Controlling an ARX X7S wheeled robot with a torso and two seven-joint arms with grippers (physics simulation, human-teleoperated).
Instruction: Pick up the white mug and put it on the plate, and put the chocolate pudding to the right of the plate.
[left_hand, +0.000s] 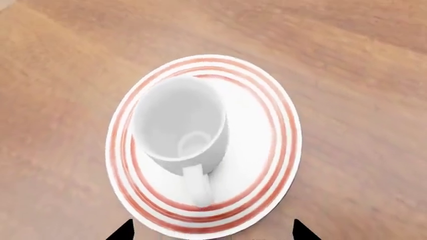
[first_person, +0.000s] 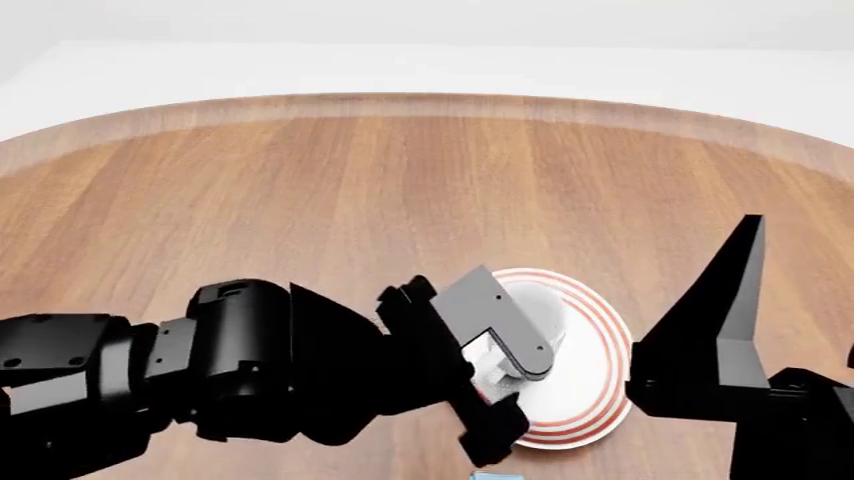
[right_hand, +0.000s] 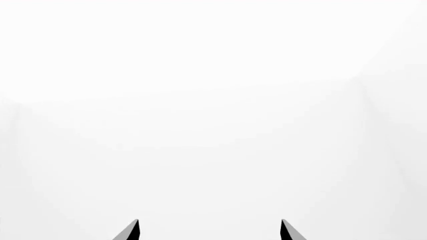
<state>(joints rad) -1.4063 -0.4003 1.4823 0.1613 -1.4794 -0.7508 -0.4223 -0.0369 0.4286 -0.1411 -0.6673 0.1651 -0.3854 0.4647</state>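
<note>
White mug (left_hand: 180, 122) upright on plate (left_hand: 267, 125), off-centre. Left hand (left_hand: 212, 231) wide, empty: lift clear vert., avoid handle. Right hand (right_hand: 208, 230) wide, empty; pudding next.

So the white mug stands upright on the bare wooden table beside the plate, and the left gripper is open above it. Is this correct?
Not quite. The left wrist view shows the white mug upright on the plate, not on the table. The left gripper is open above it.

The plain glossy white ceramic mug (left_hand: 180, 122) stands upright on the round red-ringed white plate (left_hand: 267, 150), directly below the left gripper (left_hand: 212, 231), its handle toward the fingertips.
</note>
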